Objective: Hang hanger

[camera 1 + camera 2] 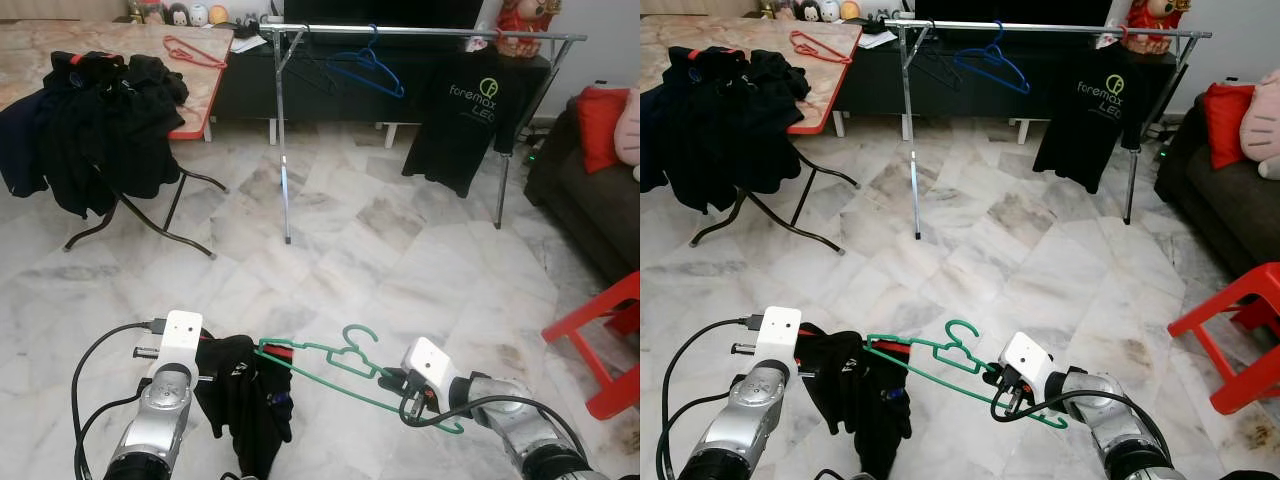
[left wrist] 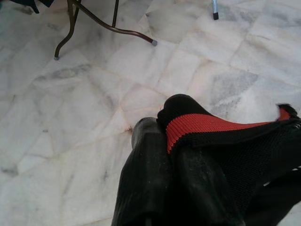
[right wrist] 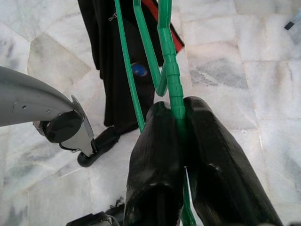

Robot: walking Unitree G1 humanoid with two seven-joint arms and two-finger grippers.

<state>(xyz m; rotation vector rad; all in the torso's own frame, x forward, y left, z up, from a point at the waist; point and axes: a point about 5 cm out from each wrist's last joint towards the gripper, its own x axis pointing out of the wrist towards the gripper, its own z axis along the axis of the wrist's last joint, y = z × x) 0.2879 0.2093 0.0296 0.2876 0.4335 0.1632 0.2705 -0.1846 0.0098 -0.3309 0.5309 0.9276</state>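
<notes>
- The green hanger (image 1: 345, 372) hangs low in front of the robot, above the marble floor (image 1: 400, 250), stretched between the two arms with its hook pointing up.
- The right gripper (image 3: 178, 110) has its fingers clamped together on one shoulder of the green hanger, near that end.
- A black garment (image 1: 245, 405) with a red collar band drapes from the left gripper and hangs down toward the floor.
- The left gripper (image 2: 162, 134) pinches the garment's red-trimmed edge, fingers closed on the fabric.
- Well ahead stands a metal clothes rack (image 1: 420, 33); on its rail hang a blue hanger (image 1: 370, 68), a dark hanger just beside it, and a black T-shirt (image 1: 468, 120) with pale lettering.
- To the robot's left a folding table (image 1: 205, 100) with a red edge carries a heap of dark clothes (image 1: 95, 125) spilling over its side, and a red hanger (image 1: 192, 52) lies on its top.
- On the right are a dark sofa (image 1: 585, 195) with a red cushion (image 1: 603, 125), and nearer, a red plastic stool (image 1: 605, 335).
</notes>
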